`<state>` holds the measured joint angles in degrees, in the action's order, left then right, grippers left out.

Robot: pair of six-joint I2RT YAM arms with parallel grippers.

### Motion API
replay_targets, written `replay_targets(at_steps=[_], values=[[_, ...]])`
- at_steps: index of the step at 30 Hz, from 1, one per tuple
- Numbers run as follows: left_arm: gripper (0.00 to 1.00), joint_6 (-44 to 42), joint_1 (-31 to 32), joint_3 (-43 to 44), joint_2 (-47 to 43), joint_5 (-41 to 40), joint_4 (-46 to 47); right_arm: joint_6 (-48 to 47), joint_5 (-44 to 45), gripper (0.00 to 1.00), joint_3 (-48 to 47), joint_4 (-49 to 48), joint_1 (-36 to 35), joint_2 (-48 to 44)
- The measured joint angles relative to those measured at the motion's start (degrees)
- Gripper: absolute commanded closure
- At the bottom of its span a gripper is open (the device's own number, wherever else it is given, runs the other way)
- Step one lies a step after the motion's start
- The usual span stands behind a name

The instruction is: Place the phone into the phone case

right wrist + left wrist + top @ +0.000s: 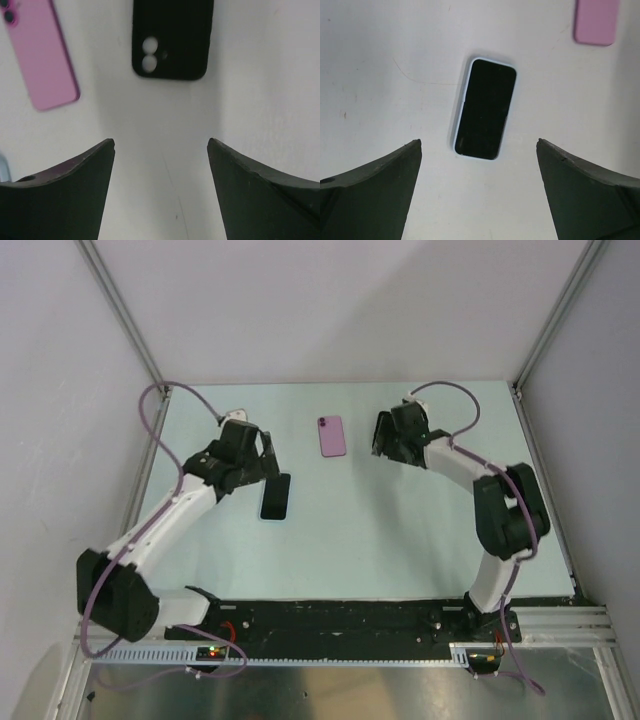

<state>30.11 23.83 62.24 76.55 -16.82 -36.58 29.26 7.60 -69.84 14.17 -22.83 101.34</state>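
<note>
we judge that the task is at its beginning, or at least that the main step is not done. the black phone case (172, 40) lies flat on the table (400, 530), on the far right side below the right arm. the light table shows through its camera holes, so it looks empty to us. a pink phone (42, 55) lies with its back up, just beside the case and apart from it, in the far middle of the table. another phone with a dark screen (486, 107) lies face up more to the left and nearer. it has a pale rim, and we cannot tell if this is its own edge or a thin cover.

the left fingers (380, 185) are spread wide above the dark-screen phone and hold nothing. the right fingers (65, 185) are also spread, above bare table just near the black case, and they touch nothing.

what is left, as we see it: to take a phone, bring it over the case, and press it in.
</note>
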Motion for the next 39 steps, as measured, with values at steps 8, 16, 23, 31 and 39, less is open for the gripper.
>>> replay_targets(at_steps=[8, 16, 23, 31, 39], values=[[0.02, 3.08, 0.09, -3.17, -8.15, 2.32, -1.31, 0.09, 3.04, 0.34, -14.51, 4.92, 4.00, 14.32], [0.02, 3.08, 0.42, -5.20, -8.66, 4.66, -2.64, 0.55, 3.39, 0.54, -24.72, 9.18, 6.99, 22.03], [0.02, 2.93, 0.42, -5.20, -9.09, 5.57, -2.58, 0.50, 3.02, 0.61, -28.26, 12.17, 7.58, 25.75], [0.00, 4.63, 0.42, -5.11, -8.59, 6.58, -2.54, 0.13, 2.21, 0.97, -28.35, 13.38, 7.19, 26.34], [0.00, 8.28, 0.98, -4.46, -6.40, 6.60, -2.49, -0.68, 0.94, 1.00, -15.39, 11.08, 6.23, 17.57]])
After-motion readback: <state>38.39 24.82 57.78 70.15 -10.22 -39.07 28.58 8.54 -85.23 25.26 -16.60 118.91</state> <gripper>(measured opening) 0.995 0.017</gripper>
